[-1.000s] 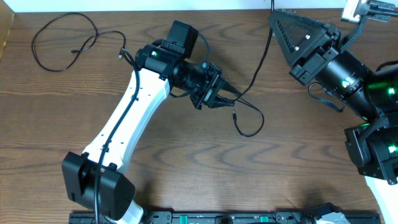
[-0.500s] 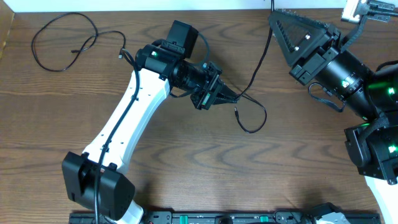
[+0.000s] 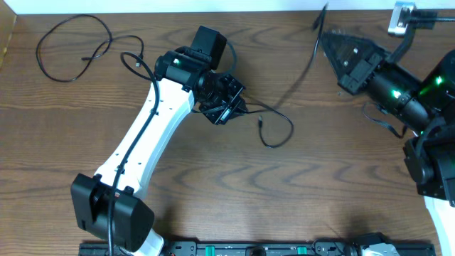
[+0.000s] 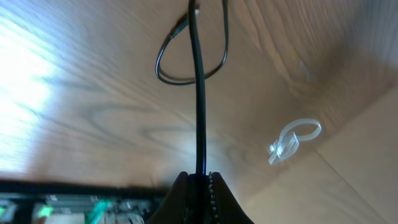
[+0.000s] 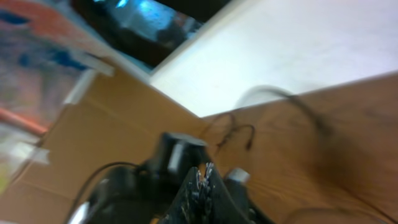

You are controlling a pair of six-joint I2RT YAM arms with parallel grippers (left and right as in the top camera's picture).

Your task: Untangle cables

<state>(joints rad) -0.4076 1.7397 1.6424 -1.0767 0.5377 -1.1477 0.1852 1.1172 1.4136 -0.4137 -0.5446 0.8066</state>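
One black cable [image 3: 288, 126] curls in a small loop at the table's middle, its plug [image 3: 261, 122] lying free. My left gripper [image 3: 239, 108] is shut on this cable. In the left wrist view the cable [image 4: 200, 112] runs straight up from the closed jaws [image 4: 200, 178] to the loop [image 4: 186, 65]. From the loop the cable climbs right towards my right gripper [image 3: 321, 33], which looks shut but empty near the back edge. The right wrist view is blurred, with its jaws [image 5: 202, 169] pressed together. A second black cable [image 3: 44, 62] lies loose at the far left. No white cable shows.
A clear plastic loop [image 4: 292, 140] lies by the table's edge in the left wrist view. A cardboard box [image 3: 6, 35] stands at the far left edge. The left arm's white link [image 3: 142, 142] crosses the table diagonally. The right arm's body [image 3: 398, 92] fills the right side.
My left gripper closed on the black cable and drew back to the left, dragging the loop with it. The right gripper shifted right and down.
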